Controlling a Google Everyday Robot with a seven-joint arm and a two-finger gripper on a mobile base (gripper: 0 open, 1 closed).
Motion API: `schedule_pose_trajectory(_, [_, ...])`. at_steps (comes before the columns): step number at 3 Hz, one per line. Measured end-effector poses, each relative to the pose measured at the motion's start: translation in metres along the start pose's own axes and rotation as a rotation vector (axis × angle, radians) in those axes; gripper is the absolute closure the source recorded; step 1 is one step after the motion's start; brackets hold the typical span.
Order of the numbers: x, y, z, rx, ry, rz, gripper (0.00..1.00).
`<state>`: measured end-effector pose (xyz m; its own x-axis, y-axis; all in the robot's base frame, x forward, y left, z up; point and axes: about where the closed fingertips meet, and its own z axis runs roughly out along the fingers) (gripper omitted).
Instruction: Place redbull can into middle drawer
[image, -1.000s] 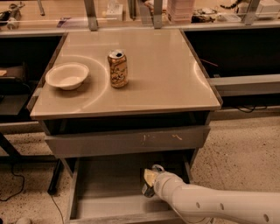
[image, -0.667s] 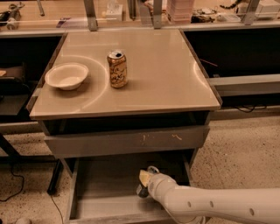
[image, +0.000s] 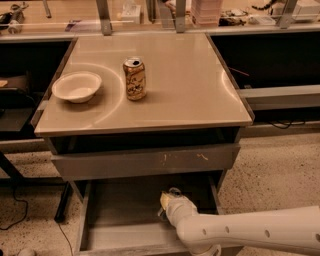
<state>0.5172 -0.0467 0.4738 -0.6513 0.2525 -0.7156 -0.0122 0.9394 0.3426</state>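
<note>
The counter (image: 185, 75) carries a white bowl (image: 76, 86) near its left edge and a gold-brown can (image: 135, 79) standing upright just right of the bowl, left of centre. The two are near each other but apart. Under the counter's front edge sits a grey drawer front (image: 145, 161) with yellowish scratch marks, nearly shut.

Below it the middle drawer (image: 120, 210) is pulled out past the front edge, its bare grey floor open to view. The white arm (image: 250, 230) comes in from beyond the counter's front right corner and bends down into this drawer. The hand (image: 171, 196) is inside it, low over the floor, below the middle of the counter's front edge and somewhat toward the right. I cannot tell whether the hand is clenched or released.

The redbull can (image: 174, 190) is largely hidden by the hand. Only a small silver-grey rounded rim shows at the hand's far tip, inside the drawer. Whether it stands on the floor or is lifted cannot be told.
</note>
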Motion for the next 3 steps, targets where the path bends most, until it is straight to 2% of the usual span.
schedule_pose_trajectory(3, [-0.001,-0.029,0.03,0.166,-0.112,-0.065,1.0])
